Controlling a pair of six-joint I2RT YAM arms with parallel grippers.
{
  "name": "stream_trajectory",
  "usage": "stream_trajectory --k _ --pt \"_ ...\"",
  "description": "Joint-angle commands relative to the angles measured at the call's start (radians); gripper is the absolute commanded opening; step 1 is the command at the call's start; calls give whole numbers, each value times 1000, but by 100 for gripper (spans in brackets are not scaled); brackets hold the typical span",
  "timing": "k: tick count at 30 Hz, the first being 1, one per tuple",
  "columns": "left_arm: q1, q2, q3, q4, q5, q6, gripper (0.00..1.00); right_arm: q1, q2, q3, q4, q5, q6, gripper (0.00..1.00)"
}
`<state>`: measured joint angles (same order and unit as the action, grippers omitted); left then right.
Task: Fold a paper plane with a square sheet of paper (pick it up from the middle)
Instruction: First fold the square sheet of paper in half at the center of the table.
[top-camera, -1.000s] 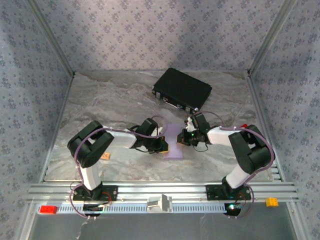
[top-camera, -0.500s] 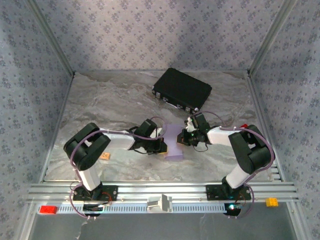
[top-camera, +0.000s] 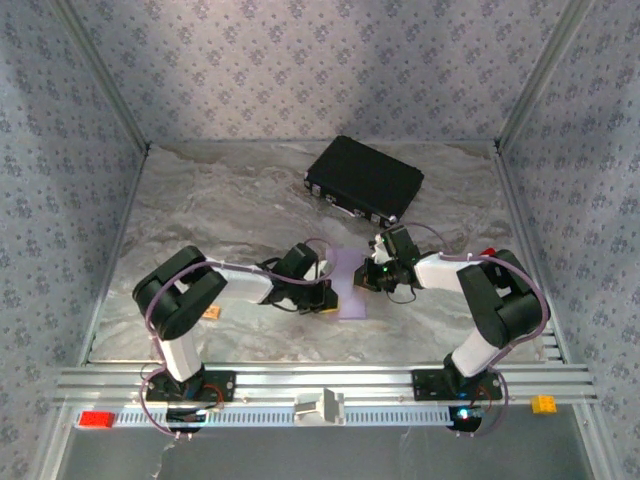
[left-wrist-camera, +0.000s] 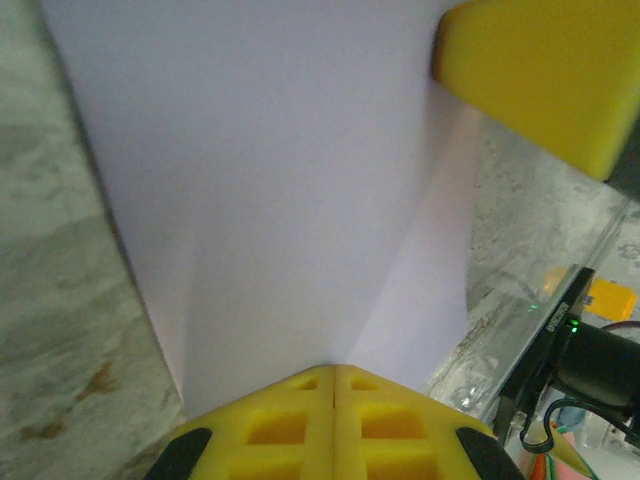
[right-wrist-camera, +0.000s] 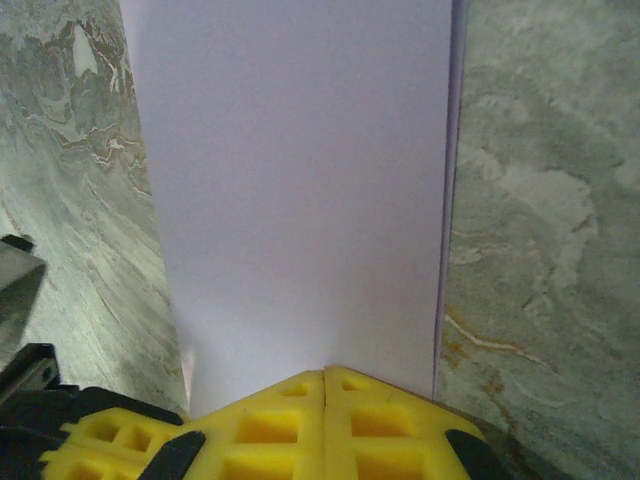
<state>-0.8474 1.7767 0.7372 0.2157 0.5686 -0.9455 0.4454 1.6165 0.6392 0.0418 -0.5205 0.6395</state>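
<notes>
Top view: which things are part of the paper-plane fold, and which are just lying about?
In the job: lilac paper sheet, left pincer and right pincer, both shut on it.
Lying about: black case, small tan block, red block, orange block.

The paper is plain pale lilac. The counter under it is marbled grey and white, with a few brown veins. The left gripper and the right gripper are bright yellow on black. The case is black. The walls carry a small blue-grey floral print on a paler ground. The arms are black and white. Left of the paper, the block is tan.
</notes>
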Motion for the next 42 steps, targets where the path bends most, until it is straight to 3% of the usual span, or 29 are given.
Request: stream_trajectory --k 1,14,20,28,34,42 --pt "-12 10 -56 -4 3 -6 0 1 34 -30 -106 93 10 0" --pt "-36 -123 -129 -130 -4 79 0 4 47 -22 -103 88 10 0" --pt "-39 -224 -107 -178 -70 81 0 9 45 -2 -103 62 -3 0" --pt "11 -356 -74 -219 -222 49 0 34 50 126 -186 -6 -155 0" --pt "98 -301 -30 -112 -195 -6 0 47 -43 151 -240 35 -140 4" --pt "133 -77 181 -127 -140 30 1 17 -278 -35 -239 112 23 9"
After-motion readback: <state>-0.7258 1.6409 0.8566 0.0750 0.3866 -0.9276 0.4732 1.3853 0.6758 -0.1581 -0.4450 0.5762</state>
